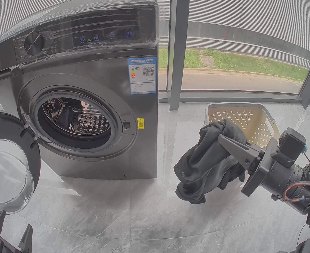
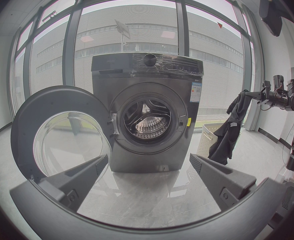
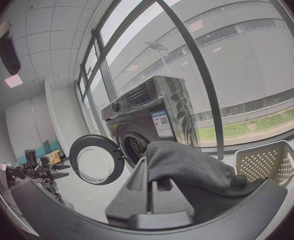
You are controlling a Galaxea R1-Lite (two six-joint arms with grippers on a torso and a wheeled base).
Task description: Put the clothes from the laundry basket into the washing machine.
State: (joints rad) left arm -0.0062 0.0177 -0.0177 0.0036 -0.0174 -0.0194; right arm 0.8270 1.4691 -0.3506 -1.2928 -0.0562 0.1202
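Dark garment (image 1: 204, 162) held clear of the laundry basket (image 1: 267, 120).
Right gripper (image 1: 222, 138) pinches it high, probably to clear the rim; left gripper (image 2: 147, 157) hangs low, fingers spread.

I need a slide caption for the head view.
Right gripper holds a dark grey garment near the beige plastic laundry basket, beside the open grey washing machine.
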